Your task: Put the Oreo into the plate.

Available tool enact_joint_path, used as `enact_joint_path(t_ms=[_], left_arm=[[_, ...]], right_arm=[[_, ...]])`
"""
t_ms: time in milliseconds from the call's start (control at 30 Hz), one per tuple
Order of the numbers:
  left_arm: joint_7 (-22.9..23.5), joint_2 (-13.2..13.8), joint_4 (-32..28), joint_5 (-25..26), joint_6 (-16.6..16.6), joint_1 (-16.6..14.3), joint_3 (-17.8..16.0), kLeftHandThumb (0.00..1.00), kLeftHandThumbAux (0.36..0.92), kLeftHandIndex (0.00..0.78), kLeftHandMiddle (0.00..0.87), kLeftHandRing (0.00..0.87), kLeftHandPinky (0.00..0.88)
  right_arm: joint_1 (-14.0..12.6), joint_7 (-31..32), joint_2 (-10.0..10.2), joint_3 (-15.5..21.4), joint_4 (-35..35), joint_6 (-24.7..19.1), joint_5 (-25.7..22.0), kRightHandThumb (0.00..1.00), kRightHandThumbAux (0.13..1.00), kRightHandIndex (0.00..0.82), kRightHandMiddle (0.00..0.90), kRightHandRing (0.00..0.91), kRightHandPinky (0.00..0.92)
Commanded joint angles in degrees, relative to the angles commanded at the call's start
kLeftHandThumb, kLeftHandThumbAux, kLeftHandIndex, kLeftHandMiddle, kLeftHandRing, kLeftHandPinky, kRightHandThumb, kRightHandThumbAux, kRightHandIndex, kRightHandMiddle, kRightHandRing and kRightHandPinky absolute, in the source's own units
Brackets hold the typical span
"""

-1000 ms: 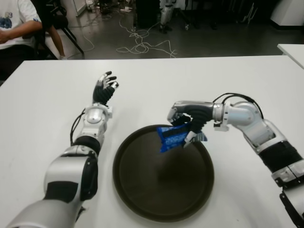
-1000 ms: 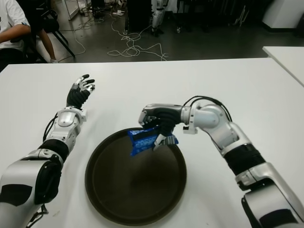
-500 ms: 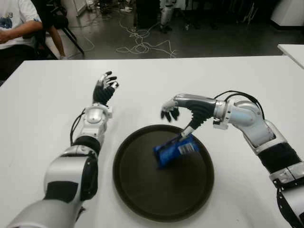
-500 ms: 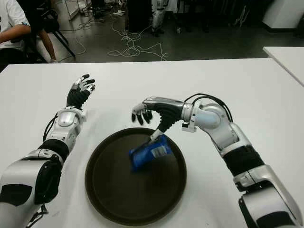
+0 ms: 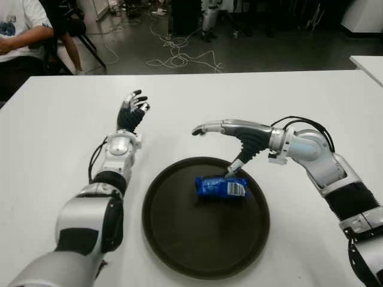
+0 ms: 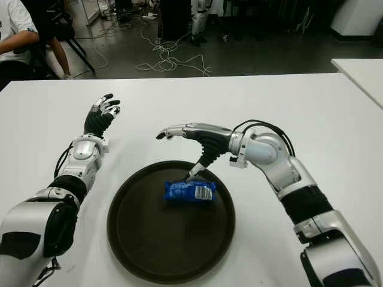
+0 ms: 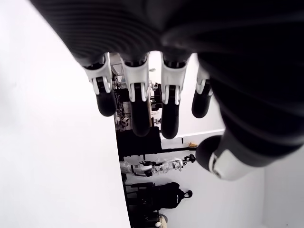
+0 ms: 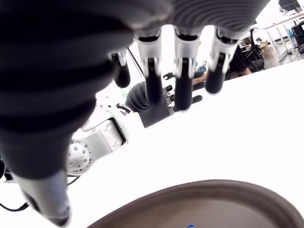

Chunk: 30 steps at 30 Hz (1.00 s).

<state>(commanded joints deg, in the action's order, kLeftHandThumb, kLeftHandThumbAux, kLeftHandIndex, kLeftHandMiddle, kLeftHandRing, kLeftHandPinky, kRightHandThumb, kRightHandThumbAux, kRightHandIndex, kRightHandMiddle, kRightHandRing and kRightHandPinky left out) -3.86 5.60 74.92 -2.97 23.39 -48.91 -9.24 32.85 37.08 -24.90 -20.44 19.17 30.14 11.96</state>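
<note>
1. The Oreo packet (image 5: 221, 186) lies flat inside the plate (image 5: 179, 251), in the half farther from the robot and a little toward the right hand's side of the plate's middle.
2. The right hand (image 5: 230, 136) hangs over the far rim of the plate, fingers stretched out straight and spread, holding nothing. Its thumb points down toward the packet's upper edge; whether the tip touches the wrapper cannot be told.
3. The right wrist view agrees: the fingers (image 8: 183, 90) reach out open over the tabletop (image 8: 247, 133), with only the plate's rim and a sliver of blue below.
4. The left hand (image 5: 132, 111) shows to the left of the plate and beyond it, above the tabletop, fingers loosely open and empty. It takes no part.
5. Judged from this, the packet is placed and the step in hand is the withdrawal. To do it well, the right hand should lift straight up first, so the thumb clears the wrapper without dragging it toward the rim.
6. Only once clear should the arm swing back to the right of the plate, keeping the fingers open so nothing snags.
7. A person (image 5: 21, 27) sits past the tabletop's far left corner, well away from the plate.
</note>
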Motion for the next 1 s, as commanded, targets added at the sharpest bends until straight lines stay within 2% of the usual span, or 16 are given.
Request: enact_joint_path(t_ms=[400, 600, 667, 733, 767, 867, 1000], left_arm=[[-0.38, -0.18, -0.07, 0.05, 0.21, 0.02, 0.13, 0.120, 0.652, 0.153, 0.225, 0.175, 0.131], [-0.38, -0.15, -0.06, 0.14, 0.33, -0.07, 0.09, 0.115, 0.662, 0.156, 0.227, 0.175, 0.122], [-0.27, -0.13, -0.03, 0.21, 0.31, -0.07, 0.03, 0.118, 0.661, 0.156, 0.224, 0.173, 0.121], [-0.11, -0.07, 0.04, 0.22, 0.26, -0.05, 0.01, 0.121, 0.659, 0.151, 0.218, 0.170, 0.115], [-0.07, -0.05, 0.07, 0.21, 0.24, -0.05, 0.02, 0.120, 0.660, 0.149, 0.216, 0.169, 0.112], [0.11, 0.05, 0.14, 0.25, 0.10, -0.04, -0.01, 0.114, 0.657, 0.138, 0.209, 0.165, 0.106], [0.28, 0.13, 0.18, 0.29, 0.07, 0.07, -0.05, 0.110, 0.653, 0.129, 0.205, 0.166, 0.105]], right_arm=[[0.21, -1.55, -0.19, 0.04, 0.30, -0.44, 2.77, 0.000, 0.714, 0.000, 0.000, 0.000, 0.000], [1.26, -4.01, -0.75, 0.99, 2.78, 0.33, 4.69, 0.000, 0.698, 0.000, 0.000, 0.000, 0.000], [3.32, -5.03, -1.45, 1.76, 8.55, 2.40, 4.82, 0.000, 0.698, 0.000, 0.006, 0.001, 0.003], [9.21, -9.36, -1.80, 1.45, 22.68, 3.52, 7.87, 0.000, 0.699, 0.009, 0.024, 0.015, 0.017], [10.89, -11.05, -1.76, 1.13, 26.71, 3.57, 9.12, 0.000, 0.699, 0.013, 0.029, 0.020, 0.022], [12.50, -15.10, -1.64, 0.18, 31.24, 3.03, 11.89, 0.000, 0.703, 0.027, 0.050, 0.041, 0.041], [14.11, -28.81, -0.89, -3.06, 41.25, -1.98, 18.75, 0.000, 0.706, 0.053, 0.071, 0.069, 0.064]])
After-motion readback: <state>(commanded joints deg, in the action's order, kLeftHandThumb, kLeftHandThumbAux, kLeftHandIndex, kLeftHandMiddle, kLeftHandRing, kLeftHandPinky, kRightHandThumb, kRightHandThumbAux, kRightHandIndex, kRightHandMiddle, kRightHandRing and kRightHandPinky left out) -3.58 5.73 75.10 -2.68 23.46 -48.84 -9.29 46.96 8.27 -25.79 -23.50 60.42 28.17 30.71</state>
